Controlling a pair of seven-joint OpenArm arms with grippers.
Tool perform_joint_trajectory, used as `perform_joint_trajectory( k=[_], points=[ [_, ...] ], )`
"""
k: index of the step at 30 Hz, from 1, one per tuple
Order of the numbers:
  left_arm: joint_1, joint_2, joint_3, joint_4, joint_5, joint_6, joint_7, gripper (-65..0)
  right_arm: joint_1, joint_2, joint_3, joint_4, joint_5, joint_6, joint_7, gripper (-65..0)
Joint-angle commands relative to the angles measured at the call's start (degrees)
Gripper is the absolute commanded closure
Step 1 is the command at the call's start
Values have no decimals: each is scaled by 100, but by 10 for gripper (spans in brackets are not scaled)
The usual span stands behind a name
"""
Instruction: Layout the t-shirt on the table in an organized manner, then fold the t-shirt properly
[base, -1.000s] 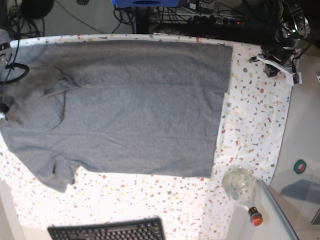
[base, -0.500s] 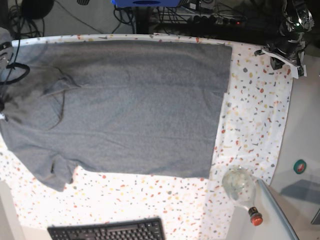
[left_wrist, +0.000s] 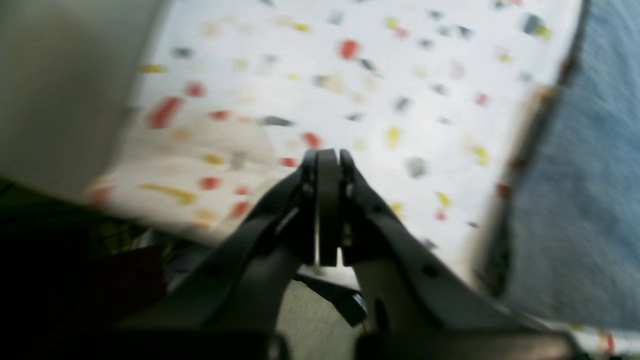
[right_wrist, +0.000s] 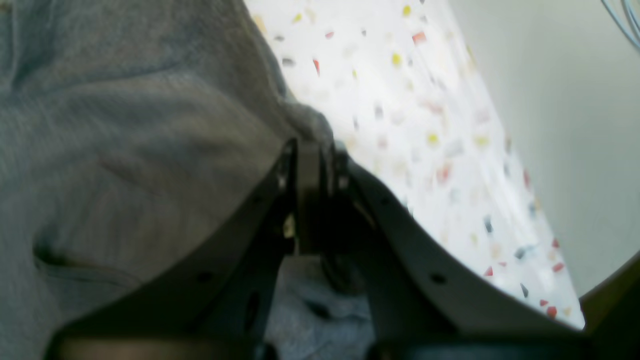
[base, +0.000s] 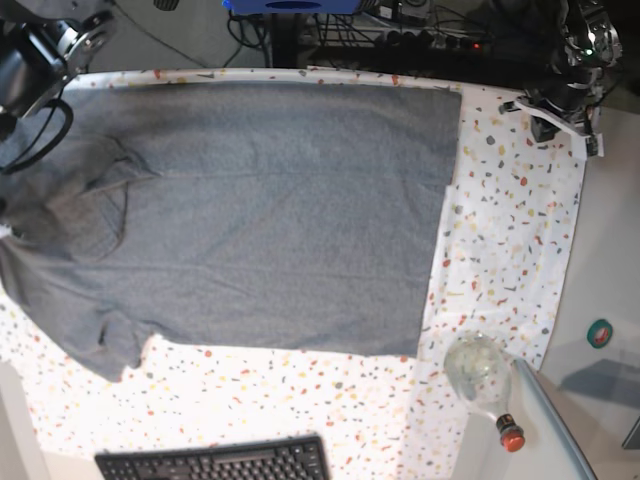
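T-shirt: the t-shirt (base: 250, 215) lies spread over most of the table (base: 510, 250), hem edge straight toward the base view's right, neck and sleeves at that view's left. The body is largely flat; creases gather around the collar area and the near sleeve.

Change since a second ago: the left-hand edge of the garment, at the neck and sleeve, has shifted slightly, and the folds near the collar now bunch higher. The hem side has not moved.

Right gripper: the right gripper (right_wrist: 315, 150) has its jaws pressed together on a fold of grey cloth at the shirt's edge, with speckled table just beside it. In the base view its arm now enters at the upper left corner, further into view than before.

Left gripper: the left gripper (left_wrist: 327, 160) has its jaws pressed together on nothing, above bare table beside the shirt's hem. In the base view it has remained near the far right corner, well apart from the cloth, with only small movement.

Meaning for the task: judged from this, the laying-out step is in hand, the right arm tugging the collar end to draw out wrinkles; folding has not begun.

Surroundings: a glass bottle (base: 482, 375) and a keyboard (base: 215, 462) sit off the working area.
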Motion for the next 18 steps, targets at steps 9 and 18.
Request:
perform_joint_trajectory(
  k=[9,18],
  points=[
    [-93,-65,75,76,-18,-3,-113,0,-553,-408,0,1141,46,141,-629,0],
    [-120,-65,75,67,-36,-3,-113,0,-693,-558,-17,1176,46,150,-1402,-93]
  ],
)
